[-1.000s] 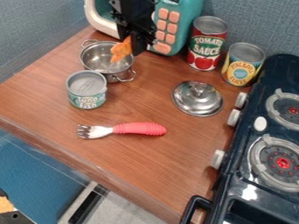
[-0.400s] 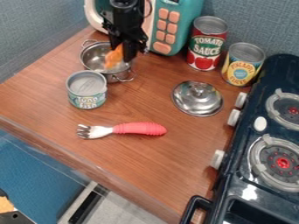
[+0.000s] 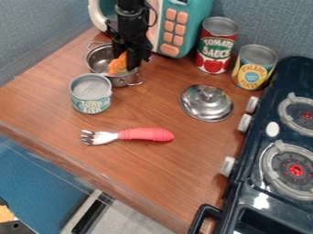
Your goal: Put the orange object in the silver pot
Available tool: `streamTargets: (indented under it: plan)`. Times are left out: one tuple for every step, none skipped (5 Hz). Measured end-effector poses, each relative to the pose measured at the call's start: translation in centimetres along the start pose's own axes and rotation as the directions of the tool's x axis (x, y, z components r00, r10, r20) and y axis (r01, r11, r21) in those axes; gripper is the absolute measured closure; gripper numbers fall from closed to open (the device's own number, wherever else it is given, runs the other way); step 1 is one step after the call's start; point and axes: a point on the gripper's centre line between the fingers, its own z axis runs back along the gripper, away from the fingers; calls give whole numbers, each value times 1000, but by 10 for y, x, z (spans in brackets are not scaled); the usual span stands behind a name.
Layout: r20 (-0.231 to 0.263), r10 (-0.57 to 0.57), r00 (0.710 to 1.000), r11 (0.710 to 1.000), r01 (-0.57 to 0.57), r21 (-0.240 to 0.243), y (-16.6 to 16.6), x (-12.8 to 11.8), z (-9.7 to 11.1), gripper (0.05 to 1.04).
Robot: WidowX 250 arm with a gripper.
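The claw (image 3: 124, 61) has the orange thing (image 3: 116, 64).
It is pinched shut on it, at the silver pot (image 3: 96, 58) on the far left of the desk (image 3: 61, 130) (can't tell if it touches bottom).

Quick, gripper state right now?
Gripper: closed on the orange object, at the mouth of the silver pot.

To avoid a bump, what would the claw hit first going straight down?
Likely the silver pot, its floor or rim; depth is unclear. The orange object in the claw might touch first.
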Motion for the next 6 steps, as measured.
streamTargets:
  plan:
    - [-36, 50, 998, 998, -49, 24, 4, -5, -4, 329]
    - [-46, 59, 997, 998, -58, 30, 4, -7, -4, 92]
    - [-59, 64, 996, 997, -62, 33, 5, -9, -4, 81]
    - [-37, 76, 996, 996, -75, 43, 7, -7, 10, 84]
    - [44, 87, 995, 994, -89, 55, 7, -3, 41, 83]
    - [53, 88, 995, 994, -91, 58, 8, -2, 44, 83]
